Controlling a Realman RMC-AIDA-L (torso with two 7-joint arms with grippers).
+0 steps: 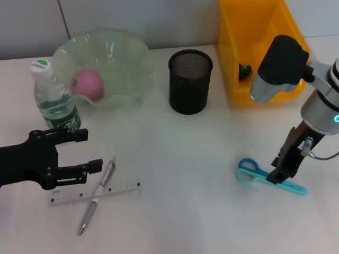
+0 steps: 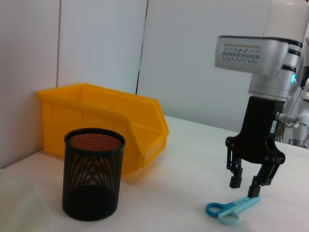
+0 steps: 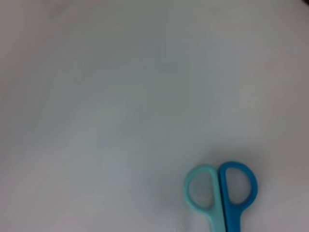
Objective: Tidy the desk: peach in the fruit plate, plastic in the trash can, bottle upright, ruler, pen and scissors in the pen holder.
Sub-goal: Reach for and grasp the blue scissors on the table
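White desk (image 1: 190, 211) under even light, pale panelled wall (image 2: 193, 58) behind with dark vertical seams

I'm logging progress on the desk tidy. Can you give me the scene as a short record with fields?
peach: in fruit plate
bottle: upright
pen holder: empty
ruler: flat on desk, pen lying across it
scissors: flat on desk
right gripper: open, straddling scissors
left gripper: open, beside bottle
trash can: yellow bin, dark item inside

- Left gripper (image 1: 79, 152): matte black, with visible screws.
- Right gripper (image 2: 245, 187): black jaws beneath a silver-grey wrist with a glowing cyan ring.
- Thin grey cable loops beside the right wrist.
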